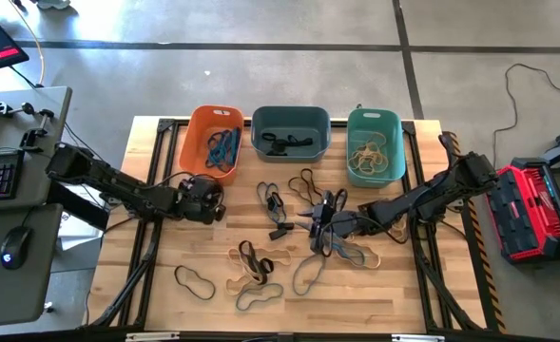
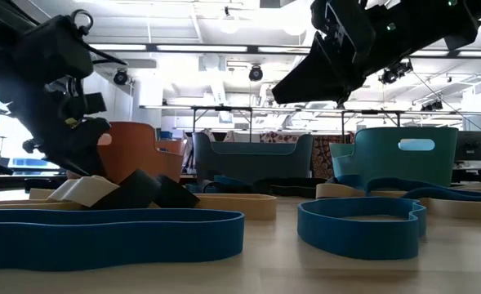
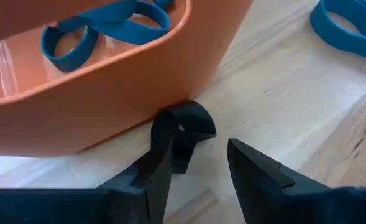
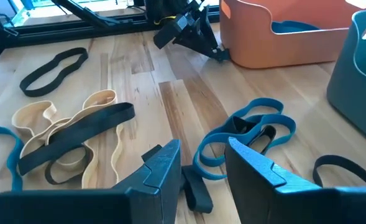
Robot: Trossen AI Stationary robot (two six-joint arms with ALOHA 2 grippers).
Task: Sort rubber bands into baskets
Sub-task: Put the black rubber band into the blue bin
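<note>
The left gripper, jaws parted and gripping nothing, stands over a thin black rubber loop on the table against the orange plastic tub, and should straddle it fully before closing.

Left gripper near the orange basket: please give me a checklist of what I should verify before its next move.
1. Left gripper open: ok, fingers apart.
2. Black band inside a basket: not ok, it lies on the table against the outer wall of the orange basket.
3. Black band free of the fingers: cannot tell, it overlaps one finger.
4. Orange basket holds only blue bands: ok, as far as visible.
5. Slate basket, which holds dark bands, unobstructed: ok.
6. Right gripper apart from the left: ok, over the centre pile.
</note>
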